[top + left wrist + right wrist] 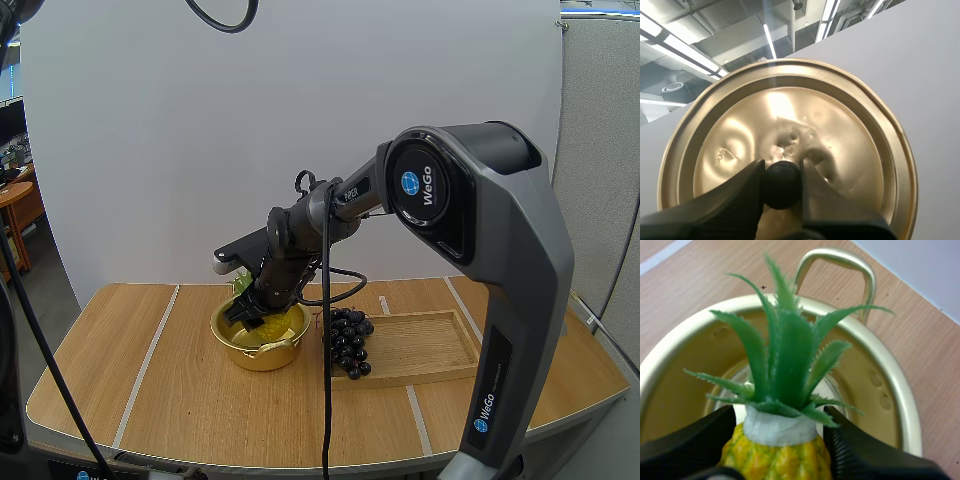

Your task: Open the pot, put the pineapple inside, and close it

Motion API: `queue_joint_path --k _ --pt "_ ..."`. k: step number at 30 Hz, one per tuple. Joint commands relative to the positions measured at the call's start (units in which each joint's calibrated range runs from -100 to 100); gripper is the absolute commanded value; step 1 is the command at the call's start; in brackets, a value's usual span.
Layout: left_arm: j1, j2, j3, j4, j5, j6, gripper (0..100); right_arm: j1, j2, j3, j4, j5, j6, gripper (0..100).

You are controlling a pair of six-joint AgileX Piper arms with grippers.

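Wooden desk (180,400): round gold metal pot (262,355), open. Right claw (777,432) clamps the yellow plastic pineapple (775,460) at the pot's mouth, apparently for lowering in. Left claw (781,170) pinches the gold lid (790,115) by its black knob (781,186), likely to keep the opening clear.

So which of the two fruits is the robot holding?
The pineapple, pinched by the right gripper at the open pot; the dark grapes lie free on the wooden tray beside it.

Shell (530,300): smooth grey, rounded.
Joint cap (425,190): black disc, blue globe, white "WeGo".
Forearm (345,205): black, white lettering.
Left fingers (730,200): black, ribbed.
Right fingers (860,450): black, ribbed.
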Motion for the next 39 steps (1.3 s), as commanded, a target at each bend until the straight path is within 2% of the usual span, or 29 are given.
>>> queue_joint_path --k 1,5,6,7,8,10,19,39 --pt "0.04 -0.47 -0.5 0.07 -2.03 -0.27 0 0.06 1.35 -0.3 -0.37 -0.73 -0.69 0" --pt "0.04 -0.47 -0.5 0.07 -2.03 -0.27 0 0.06 2.85 -0.3 -0.02 0.2 -2.94 0" --pt "0.04 -0.47 -0.5 0.07 -2.03 -0.27 0 0.06 2.85 -0.3 -0.02 0.17 -2.94 11" --pt "0.04 -0.47 -0.5 0.07 -2.03 -0.27 0 0.06 2.85 -0.3 -0.02 0.17 -2.94 27" --pt "0.04 -0.47 -0.5 0.07 -2.03 -0.27 0 0.06 2.85 -0.3 -0.02 0.17 -2.94 47" --pt "0.04 -0.47 -0.5 0.07 -2.03 -0.27 0 0.06 2.85 -0.3 -0.02 -0.72 -2.6 99" --pt "0.04 -0.47 -0.5 0.07 -2.03 -0.27 0 0.06 -2.82 -0.41 0.5 0.45 -1.45 100" --pt "0.04 -0.47 -0.5 0.07 -2.03 -0.27 0 0.06 -42.55 -0.41 0.5 24.39 0.83 100"
